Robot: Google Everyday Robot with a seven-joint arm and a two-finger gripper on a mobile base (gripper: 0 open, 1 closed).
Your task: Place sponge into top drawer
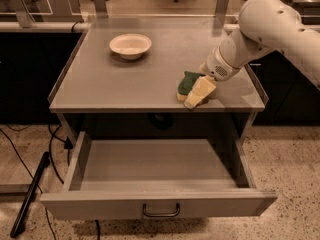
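Note:
The sponge (188, 82), dark green on top with pale foam beneath, lies on the grey tabletop (130, 84) near its front right edge. My gripper (200, 92) is down at the sponge, touching its right side, with the white arm (265, 29) reaching in from the right. The top drawer (150, 164) is pulled out below the tabletop; its grey inside shows nothing in it. Its flat front panel carries a small dark bar handle (161, 211).
A cream round bowl (130, 45) stands at the back left of the tabletop. A dark rod (30, 194) and cables lie on the speckled floor to the left. Chairs and benches stand behind the table.

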